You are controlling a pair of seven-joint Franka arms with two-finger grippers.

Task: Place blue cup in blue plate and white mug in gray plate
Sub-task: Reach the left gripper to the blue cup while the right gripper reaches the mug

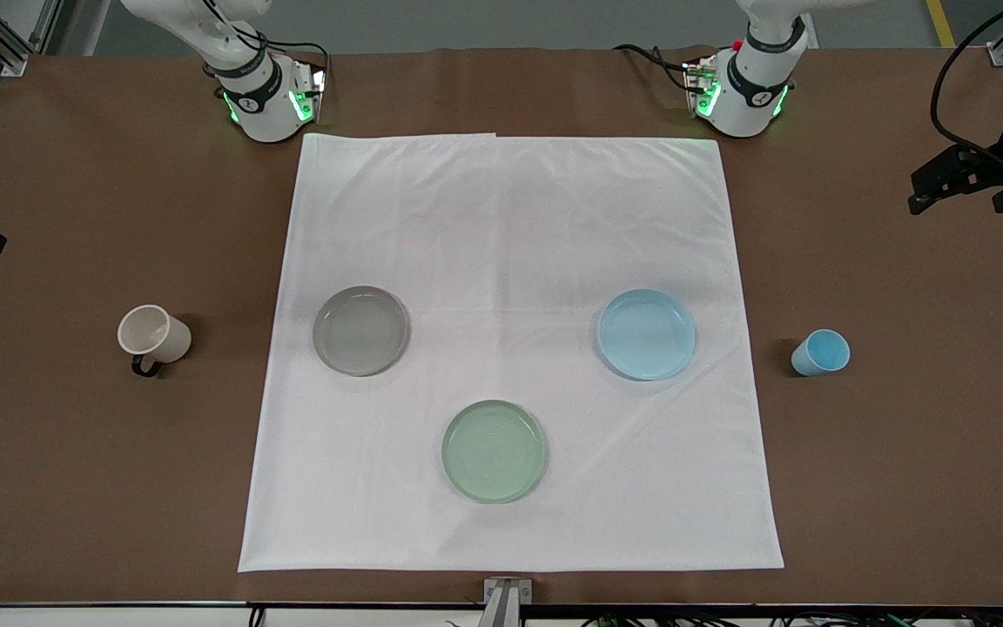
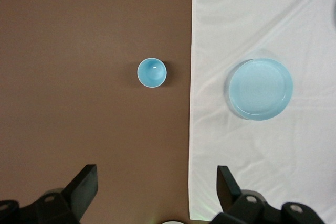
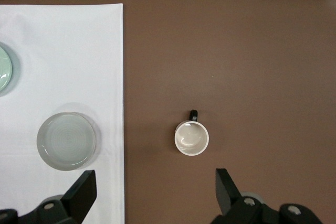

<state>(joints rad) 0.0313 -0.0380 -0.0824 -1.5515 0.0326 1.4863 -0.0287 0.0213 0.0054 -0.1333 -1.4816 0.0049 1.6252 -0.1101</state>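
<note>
The blue cup (image 1: 821, 352) stands upright on the brown table at the left arm's end, beside the white cloth; it also shows in the left wrist view (image 2: 152, 72). The blue plate (image 1: 646, 334) (image 2: 260, 88) lies empty on the cloth. The white mug (image 1: 153, 335) (image 3: 191, 138) stands upright on the brown table at the right arm's end. The gray plate (image 1: 360, 330) (image 3: 66, 140) lies empty on the cloth. My left gripper (image 2: 156, 182) is open and empty, high over the brown table. My right gripper (image 3: 156, 184) is open and empty, high over the brown table.
A pale-green plate (image 1: 494, 451) lies empty on the white cloth (image 1: 510, 218), nearer to the front camera than the other two plates. The cloth covers the middle of the brown table (image 1: 902, 479). Both arm bases stand along the table's back edge.
</note>
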